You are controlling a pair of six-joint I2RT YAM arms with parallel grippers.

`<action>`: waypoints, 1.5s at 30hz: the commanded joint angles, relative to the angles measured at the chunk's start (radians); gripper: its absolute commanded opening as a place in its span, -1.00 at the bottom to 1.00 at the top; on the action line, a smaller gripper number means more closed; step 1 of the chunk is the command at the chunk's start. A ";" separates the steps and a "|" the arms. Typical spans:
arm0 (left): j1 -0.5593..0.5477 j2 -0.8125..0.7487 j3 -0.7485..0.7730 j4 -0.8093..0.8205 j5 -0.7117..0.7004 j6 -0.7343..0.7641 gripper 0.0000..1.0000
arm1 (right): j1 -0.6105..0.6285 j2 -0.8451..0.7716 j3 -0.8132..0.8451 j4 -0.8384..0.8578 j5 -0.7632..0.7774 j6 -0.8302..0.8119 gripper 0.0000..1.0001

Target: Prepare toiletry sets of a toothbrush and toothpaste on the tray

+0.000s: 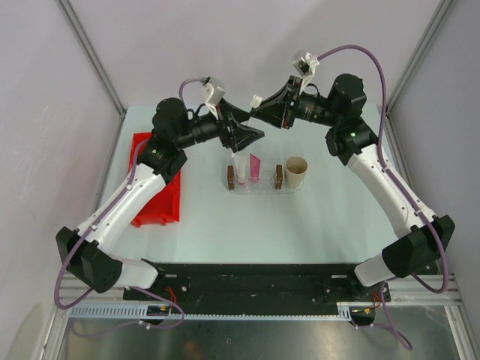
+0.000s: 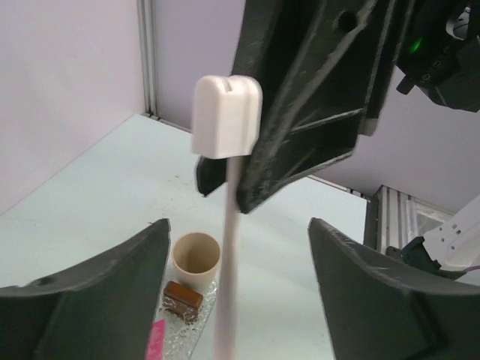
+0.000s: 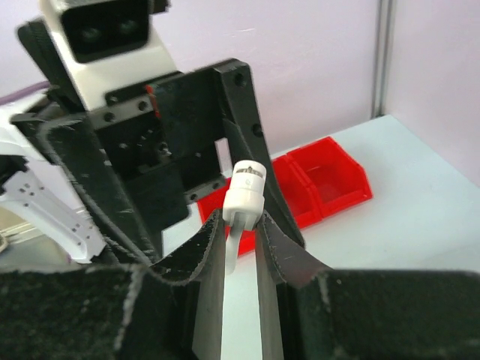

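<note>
The toothbrush (image 3: 246, 191), thin and white with a blocky white head end, is pinched between the fingers of my right gripper (image 3: 240, 225), which is shut on it. In the left wrist view the toothbrush (image 2: 226, 116) hangs down from the right gripper's dark fingers (image 2: 315, 97). My left gripper (image 2: 238, 300) is open, and the handle runs between its wide-apart fingers without touching them. Both grippers meet in the air just behind the tray (image 1: 259, 188). Inside it stand a white toothpaste tube (image 1: 240, 169) and a magenta-pink one (image 1: 255, 166).
A tan paper cup (image 1: 295, 172) stands right beside the tray's right brown block (image 1: 278, 177). A red divided bin (image 1: 154, 187) lies at the table's left, under my left arm. Metal frame posts rise at the back corners.
</note>
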 commanded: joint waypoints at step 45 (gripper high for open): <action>0.409 -0.268 -0.276 -0.134 0.079 0.137 0.99 | -0.130 -0.032 -0.198 -0.370 0.279 -0.541 -1.00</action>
